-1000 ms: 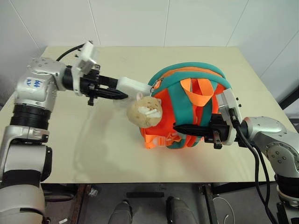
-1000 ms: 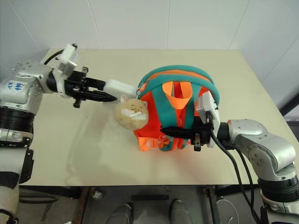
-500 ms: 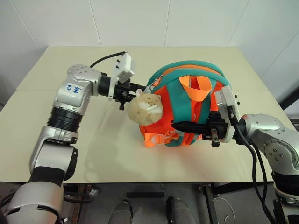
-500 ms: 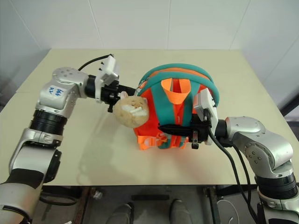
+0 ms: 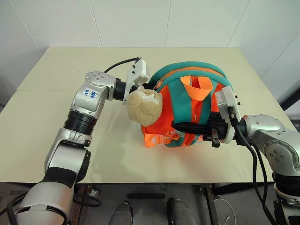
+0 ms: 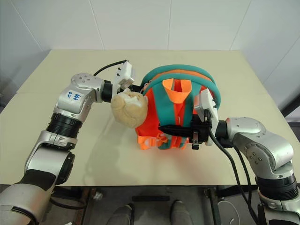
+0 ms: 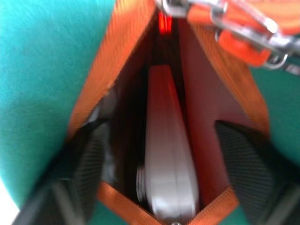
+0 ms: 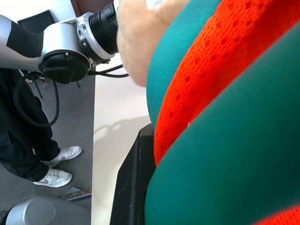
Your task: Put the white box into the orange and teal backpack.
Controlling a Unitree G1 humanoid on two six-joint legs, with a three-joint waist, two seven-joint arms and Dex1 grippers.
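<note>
The orange and teal backpack stands upright in the middle of the table. In the left wrist view the white box sits edge-up inside the backpack's orange-rimmed side opening. My left gripper is open at that opening, one black finger on each side of the box and apart from it. From the head views the tan plush charm hides those fingers. My right gripper is shut on the backpack's front at strap height, its fingers lying level across it.
The beige table has bare room to the left and behind the backpack. Its front edge runs close below my right arm. A person's dark trouser leg and white shoes stand on the floor beside the table.
My left arm has swung right to the backpack's side, carrying the white box fully into the opening. Its fingers have opened off the box. The right arm has kept still.
</note>
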